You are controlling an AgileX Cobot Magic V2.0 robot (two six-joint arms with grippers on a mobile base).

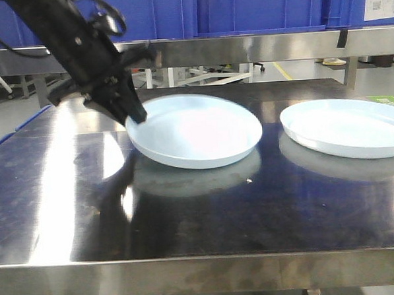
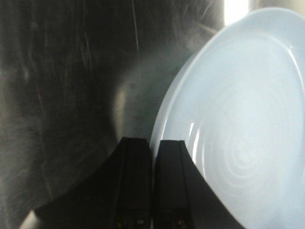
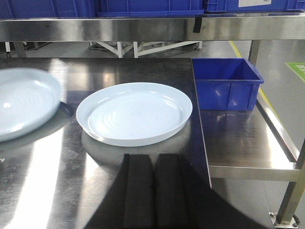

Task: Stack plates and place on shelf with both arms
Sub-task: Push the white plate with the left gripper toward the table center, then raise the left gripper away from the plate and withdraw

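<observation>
pinching the left plate point(image 1: 199, 131) by its rim at about 9 o'clock: left hand point(image 1: 137, 116) is clamped down to a slit, with the rim edge sandwiched between its two fingers point(image 2: 136, 181) in the left wrist view. only the gripped side of the plate looks clear of the tabletop point(image 1: 187, 220), judging by the gap to its reflection. it is tilted up by that one edge grip, its other side still resting on the tabletop, and the far rim at 3 o'clock seems a touch lower.

right plate point(image 1: 348, 128) lies flat on the tabletop at 3 o'clock of the held one, well apart, nothing on it. right hand point(image 3: 152, 160) sits at 6 o'clock of that plate, apart from it, pads pressed together, holding nothing.

step in hand, as i read it: carry the held plate over to 3 o'clock and nest it on the right plate.

doing it well:
- move slowly. a single-edge pinch on smooth plastic has little contact, so i'd expect it to pivot or slip if jerked.
- level the wrist so the far rim doesn't catch the right plate's rim on the way in.
- pass above the rim, centre the two rims, then lower straight down.
- let go only once it is seated all round.
- keep the right hand out of the path until then.
- next, probably opposite-rim grips at 9 and 3 for the lift to the upper shelf point(image 1: 244, 47) at 12 o'clock, if that is the target.
</observation>
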